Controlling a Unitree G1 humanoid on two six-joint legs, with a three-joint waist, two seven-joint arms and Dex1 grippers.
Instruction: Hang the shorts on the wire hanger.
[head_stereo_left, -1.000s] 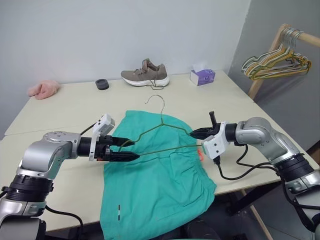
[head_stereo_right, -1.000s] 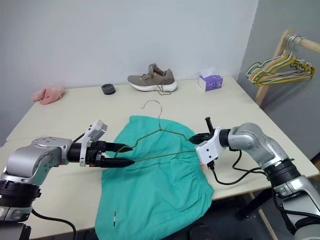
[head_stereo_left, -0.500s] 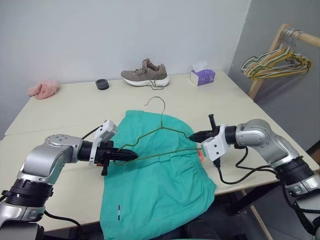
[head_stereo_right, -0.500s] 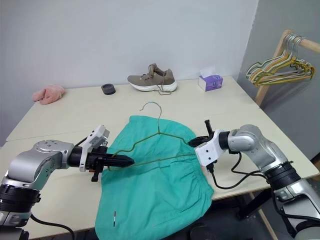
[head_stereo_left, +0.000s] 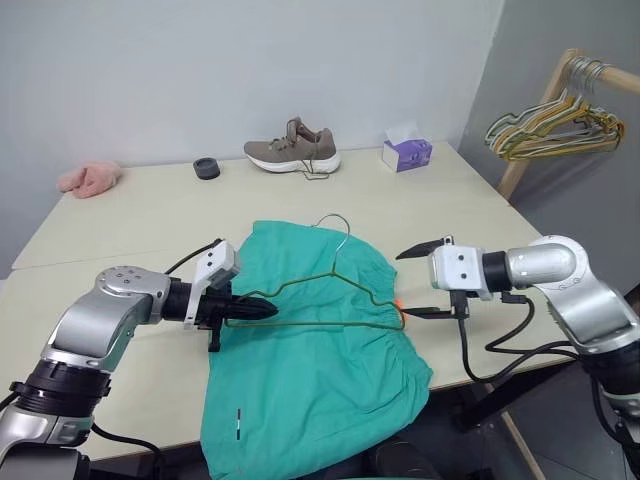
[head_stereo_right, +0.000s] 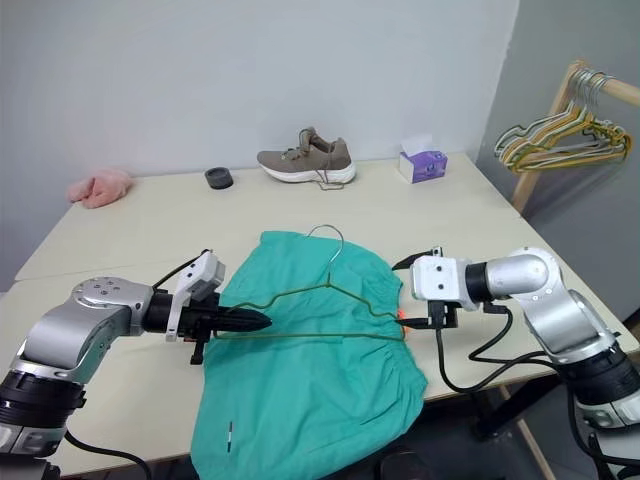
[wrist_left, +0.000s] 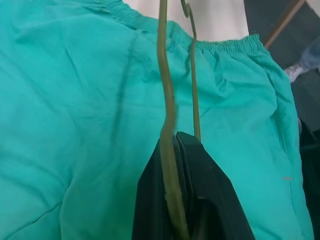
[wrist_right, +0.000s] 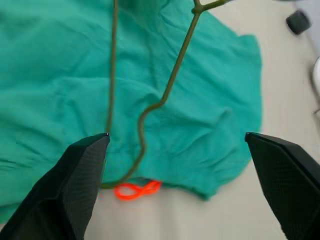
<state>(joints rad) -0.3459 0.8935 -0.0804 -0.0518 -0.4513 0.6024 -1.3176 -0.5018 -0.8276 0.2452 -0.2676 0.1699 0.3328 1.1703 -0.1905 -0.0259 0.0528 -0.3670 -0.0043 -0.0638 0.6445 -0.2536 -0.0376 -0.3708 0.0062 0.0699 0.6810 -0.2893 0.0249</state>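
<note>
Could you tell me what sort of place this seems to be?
Probably an indoor test room: a plain table against a bare wall, a wooden rack of hangers, and a stray shoe and tissue box.

The shorts (head_stereo_left: 310, 370) run off the picture's edge at 6 o'clock, their hems unseen. In the left wrist view the wire hanger (wrist_left: 168, 150) leaves at 12 o'clock (hook cut off).

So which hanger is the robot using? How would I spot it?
Find the big table, then the green shorts spread at its near edge. The wire hanger is held above them, one end pinched in the left end effector. It is one thin olive-green wire, alone above the cloth, unlike the bunch of hangers on the wooden rack at the right.
</note>
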